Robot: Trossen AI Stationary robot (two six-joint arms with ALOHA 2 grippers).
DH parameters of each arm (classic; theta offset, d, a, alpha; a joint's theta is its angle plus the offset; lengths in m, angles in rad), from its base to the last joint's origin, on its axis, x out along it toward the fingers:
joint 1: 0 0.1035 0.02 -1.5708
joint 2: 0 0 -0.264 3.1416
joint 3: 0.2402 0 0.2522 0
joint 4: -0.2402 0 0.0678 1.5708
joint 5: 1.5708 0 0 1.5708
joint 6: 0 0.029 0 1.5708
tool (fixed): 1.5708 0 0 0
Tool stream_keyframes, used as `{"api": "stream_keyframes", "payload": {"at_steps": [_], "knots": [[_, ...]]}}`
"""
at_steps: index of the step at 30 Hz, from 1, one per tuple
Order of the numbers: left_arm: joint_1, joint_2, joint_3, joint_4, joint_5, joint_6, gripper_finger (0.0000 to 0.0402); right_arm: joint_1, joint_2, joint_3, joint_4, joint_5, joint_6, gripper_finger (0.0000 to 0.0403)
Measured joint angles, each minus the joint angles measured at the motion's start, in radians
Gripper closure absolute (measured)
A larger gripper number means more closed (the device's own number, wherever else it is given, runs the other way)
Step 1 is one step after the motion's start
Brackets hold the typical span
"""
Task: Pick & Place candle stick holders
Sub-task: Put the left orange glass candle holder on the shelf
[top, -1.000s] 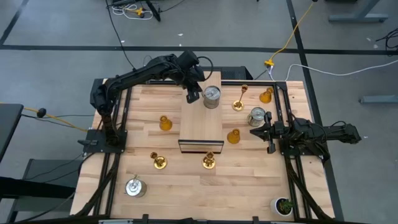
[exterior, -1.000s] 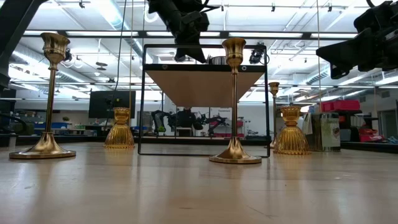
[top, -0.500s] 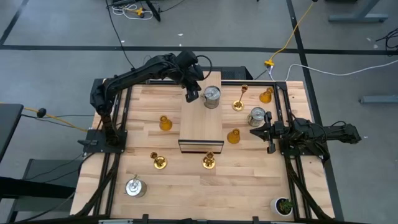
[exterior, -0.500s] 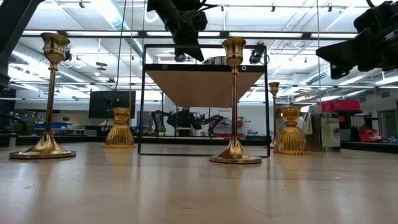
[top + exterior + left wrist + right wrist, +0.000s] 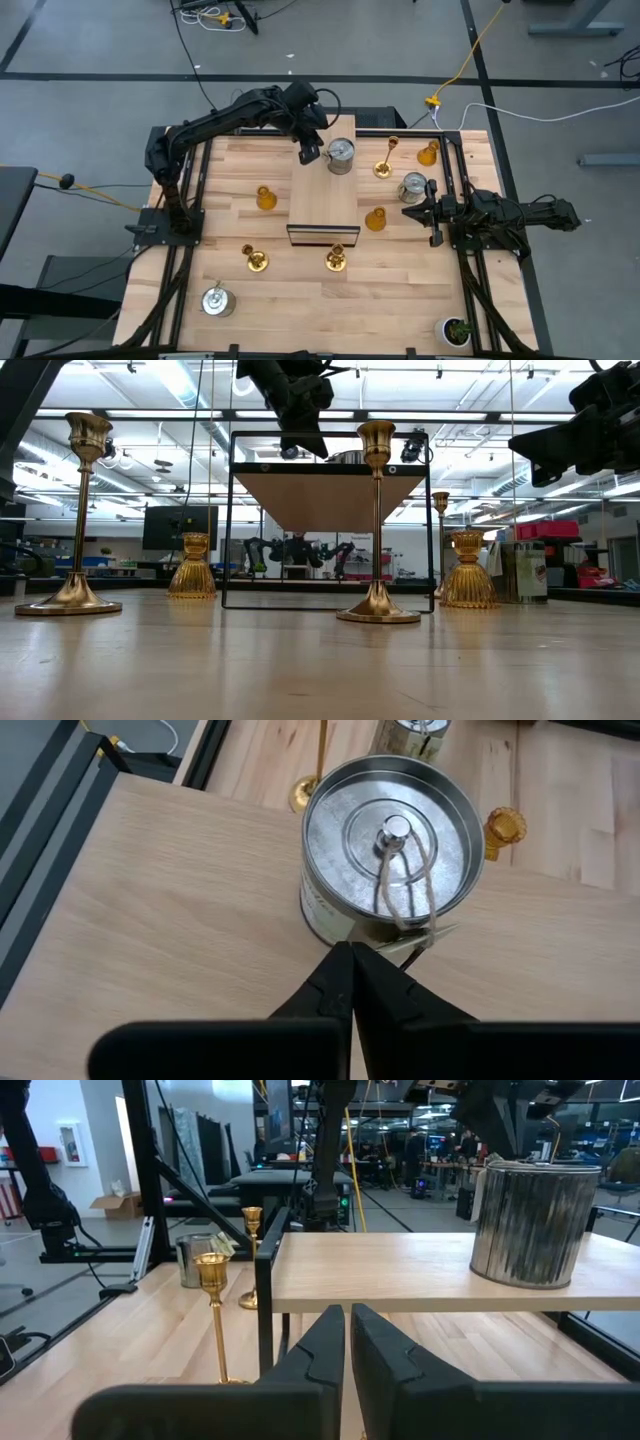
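Counter of pale wood planks, viewed from above, with a raised wooden shelf on a dark frame at its centre. Left gripper hovers over the far end of the shelf, fingers clenched together and empty, just beside a silver can standing upright on the shelf; the left wrist view shows the fingertips just short of the can's side. Right gripper waits at the right edge of the counter, fingers likewise pressed together and holding nothing, near a second silver can. A third silver can stands at the near left. Gold candlesticks stand upright at the near left, in front of the shelf, and at the far right. Amber holders rest left of the shelf, right of it, and at the far right corner. A potted plant occupies the near right corner.
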Motion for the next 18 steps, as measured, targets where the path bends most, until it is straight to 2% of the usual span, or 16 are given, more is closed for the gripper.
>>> {"api": "stream_keyframes", "payload": {"at_steps": [6, 18], "knots": [[0.0, 0.0, 0.0, 0.0, 0.045, -0.001, 0.0398, 0.0, 0.0, 0.0, 0.0, 0.0, 0.0, 0.0376], [0.0, 0.0, -0.001, 0.0, 0.065, 0.0, 0.0395, 0.0, 0.0, 0.0, 0.0, 0.0, 0.0, 0.0376]]}}
